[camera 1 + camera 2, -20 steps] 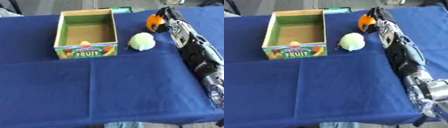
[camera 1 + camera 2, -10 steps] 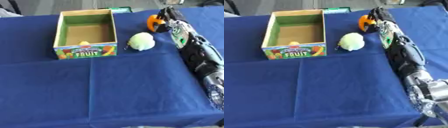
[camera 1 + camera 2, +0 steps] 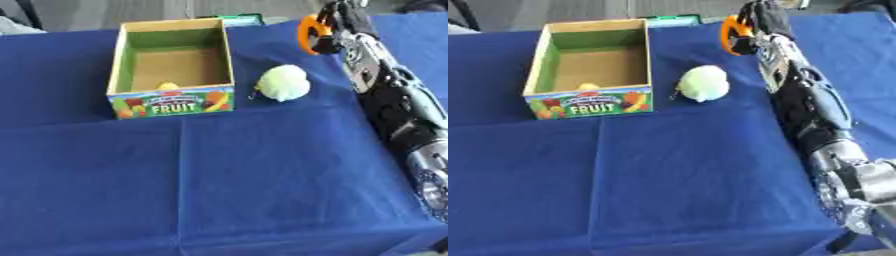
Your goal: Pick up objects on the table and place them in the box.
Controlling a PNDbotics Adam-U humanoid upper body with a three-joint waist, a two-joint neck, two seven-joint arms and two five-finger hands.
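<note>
Far left there's just the blue tablecloth (image 3: 219, 190) w/ a crease running across it roughly mid-frame. Next up is the cardboard box (image 3: 171, 102), open top, green inner walls, brown floor, front panel says FRUIT w/ lil fruit pics. It sits upright on the far-left part of the cloth. Inside it, tucked against the front wall, is a small yellow thing (image 3: 167, 86), only the top of it peeks over the edge so can't say more than that.

Right of the box, near its front right corner but not touching, is a pale green round object (image 3: 283, 82) lying on the cloth, w/ a thin dark stem-ish bit sticking out on the left side.

Behind the box at the far table edge there's a green flat item (image 3: 241, 19), mostly cut off.

Further right, the right arm (image 3: 807, 105) stretches from the lower right corner up toward the top. The right hand (image 3: 761, 20) is at the far end, up near the top edge, fingers curled around an orange object (image 3: 730, 34), well right of the box and beyond the green round one. The orange thing is lifted off the cloth.

Left hand isn't visible in either view.
</note>
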